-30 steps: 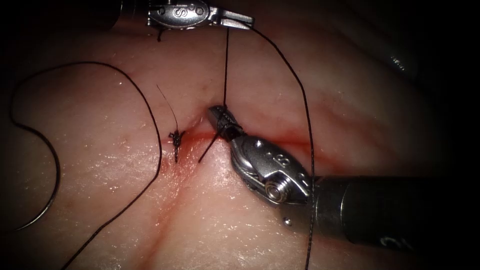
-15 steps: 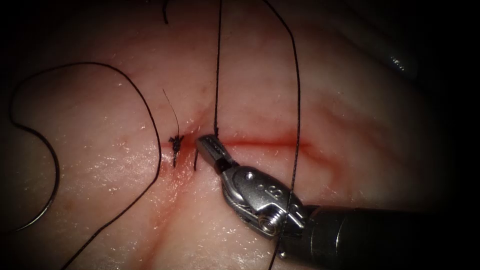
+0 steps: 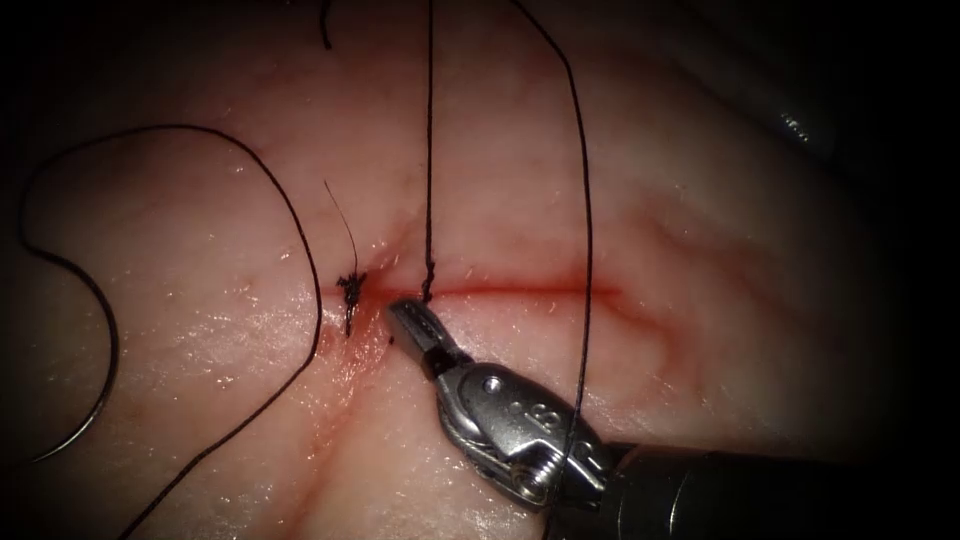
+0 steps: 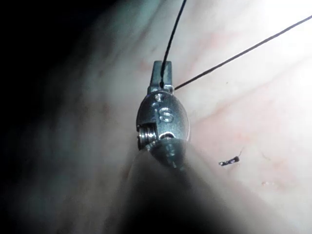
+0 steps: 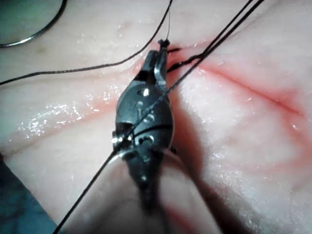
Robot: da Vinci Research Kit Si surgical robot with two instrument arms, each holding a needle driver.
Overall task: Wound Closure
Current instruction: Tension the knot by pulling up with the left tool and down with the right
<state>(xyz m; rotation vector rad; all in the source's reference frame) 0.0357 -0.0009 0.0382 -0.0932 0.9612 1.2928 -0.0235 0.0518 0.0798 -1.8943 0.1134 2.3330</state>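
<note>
My right tool (image 3: 403, 318) lies just below the cut (image 3: 520, 290), shut on the short end of the thread; it is also seen from close up (image 5: 158, 61). A taut thread (image 3: 430, 150) rises straight from a small knot (image 3: 428, 290) on the cut to the top edge. My left tool (image 4: 162, 73) is shut on that thread, well above the tissue. A second strand (image 3: 585, 250) curves down across the right tool's wrist. The curved needle (image 3: 105, 385) lies free on the tissue far left of the cut, held by neither tool and not in the tissue.
A finished stitch (image 3: 350, 288) with cut ends sits at the cut's left end, close to the right tool's tip. A long loop of thread (image 3: 300, 250) sweeps over the tissue on the left toward the needle. Red fluid stains the cut line.
The left tool rose out of the endoscope view's top with the thread. The right tool drew the short end down and left across the cut, and the loop closed onto the cut.
</note>
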